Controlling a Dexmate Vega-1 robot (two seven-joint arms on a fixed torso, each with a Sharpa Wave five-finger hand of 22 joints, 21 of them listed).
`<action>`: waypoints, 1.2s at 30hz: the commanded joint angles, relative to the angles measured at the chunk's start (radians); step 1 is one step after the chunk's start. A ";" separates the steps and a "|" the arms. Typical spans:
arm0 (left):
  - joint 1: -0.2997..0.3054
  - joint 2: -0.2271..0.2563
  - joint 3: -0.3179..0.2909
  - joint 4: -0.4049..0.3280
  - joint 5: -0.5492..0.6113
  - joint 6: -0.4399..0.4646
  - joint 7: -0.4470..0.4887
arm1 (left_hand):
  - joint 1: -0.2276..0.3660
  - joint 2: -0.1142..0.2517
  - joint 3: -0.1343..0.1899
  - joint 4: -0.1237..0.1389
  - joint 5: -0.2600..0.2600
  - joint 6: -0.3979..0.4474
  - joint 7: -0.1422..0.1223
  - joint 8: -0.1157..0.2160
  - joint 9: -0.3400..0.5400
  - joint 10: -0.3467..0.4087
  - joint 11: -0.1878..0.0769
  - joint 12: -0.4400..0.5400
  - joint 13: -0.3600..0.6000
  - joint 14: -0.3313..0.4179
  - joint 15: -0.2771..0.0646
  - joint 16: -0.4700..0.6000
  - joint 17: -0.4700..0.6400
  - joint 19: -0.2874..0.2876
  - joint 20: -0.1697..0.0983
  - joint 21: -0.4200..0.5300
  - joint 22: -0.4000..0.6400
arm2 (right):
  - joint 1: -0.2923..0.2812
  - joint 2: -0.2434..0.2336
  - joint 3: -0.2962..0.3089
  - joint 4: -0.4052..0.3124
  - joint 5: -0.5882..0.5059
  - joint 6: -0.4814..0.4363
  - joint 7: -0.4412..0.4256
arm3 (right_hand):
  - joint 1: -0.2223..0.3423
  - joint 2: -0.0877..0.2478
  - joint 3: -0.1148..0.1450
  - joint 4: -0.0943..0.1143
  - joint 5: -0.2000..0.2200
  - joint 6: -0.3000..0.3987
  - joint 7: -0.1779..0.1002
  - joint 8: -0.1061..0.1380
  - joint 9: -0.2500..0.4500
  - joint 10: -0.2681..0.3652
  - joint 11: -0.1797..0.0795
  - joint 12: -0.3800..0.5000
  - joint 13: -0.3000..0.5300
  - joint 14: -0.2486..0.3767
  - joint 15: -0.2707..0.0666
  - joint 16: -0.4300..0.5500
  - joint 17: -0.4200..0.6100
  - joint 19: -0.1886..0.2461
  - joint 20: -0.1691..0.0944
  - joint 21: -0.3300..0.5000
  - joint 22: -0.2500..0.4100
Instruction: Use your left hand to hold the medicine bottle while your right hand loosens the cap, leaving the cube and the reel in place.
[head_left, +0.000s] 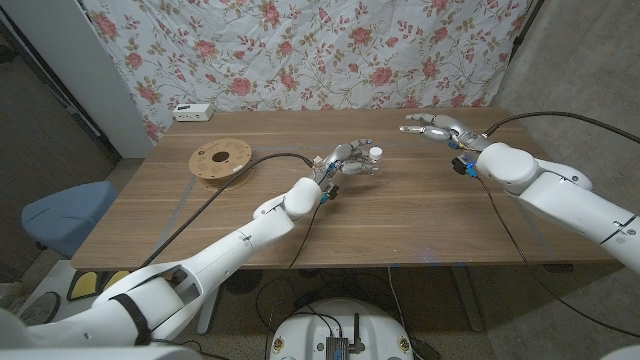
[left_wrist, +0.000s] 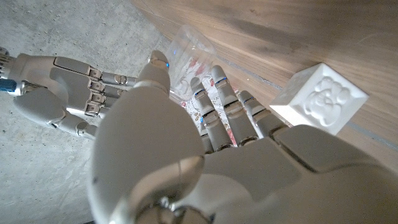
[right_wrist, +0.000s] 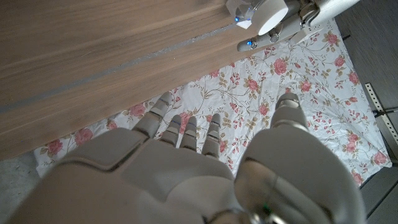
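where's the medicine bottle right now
In the head view the medicine bottle is near the table's middle, gripped by the left hand, with the wooden reel off to its left.

White rounded arm shells, grey metal fingers (left_wrist: 224, 99), blk cables, blue LEDs

The left robot hand (head_left: 345, 160) is shiny silver-grey, and so is the right robot hand (head_left: 436, 128). In the left robot hand is a clear medicine bottle (head_left: 366, 163) with a white cap (head_left: 376, 152). Beside it sits a white cube (left_wrist: 319, 98). The counter (head_left: 400, 220) is brown wood. Farther left is a light tan reel (head_left: 221, 161). Behind hangs a white cloth (head_left: 300, 50) with pink roses.
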 joint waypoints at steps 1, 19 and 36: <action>-0.019 -0.001 0.016 0.000 0.026 0.028 -0.001 | -0.011 0.001 0.003 0.008 -0.002 -0.003 -0.003 -0.005 0.005 0.005 -0.003 0.005 0.005 0.010 -0.116 0.000 0.003 0.009 -0.120 0.000 0.003 | 0.144 -0.054 -0.118 -0.130 -0.108 -0.289 0.093 | 0.009 -0.003 0.001 -0.005 -0.002 -0.010 0.001 -0.003 0.006 0.000 0.011 -0.001 0.002 0.005 -0.001 0.004 0.002 0.008 -0.005 0.005 0.005; -0.023 -0.004 0.024 -0.006 0.037 0.042 0.006 | -0.017 0.003 0.007 0.008 -0.003 -0.005 -0.008 -0.004 0.005 0.010 0.001 0.006 0.005 0.012 -0.116 -0.001 0.003 0.010 -0.119 0.000 0.003 | 0.249 -0.071 -0.199 -0.178 -0.184 -0.363 0.214 | 0.036 -0.014 0.014 -0.010 0.017 0.000 -0.012 0.009 0.013 -0.042 0.020 -0.006 0.004 -0.020 0.048 -0.001 0.003 -0.013 0.045 0.001 0.005; -0.054 -0.016 0.038 0.051 0.034 -0.012 -0.023 | -0.026 0.005 0.009 0.010 -0.004 -0.007 -0.011 -0.004 0.005 0.013 -0.001 0.006 0.006 0.015 -0.114 -0.001 0.003 0.010 -0.118 0.000 0.003 | 0.326 -0.082 -0.252 -0.196 -0.255 -0.381 0.340 | 0.072 -0.012 0.034 -0.015 0.031 0.016 -0.068 0.018 0.019 -0.063 0.010 -0.005 0.006 -0.034 0.059 -0.001 0.004 -0.019 0.060 0.001 0.005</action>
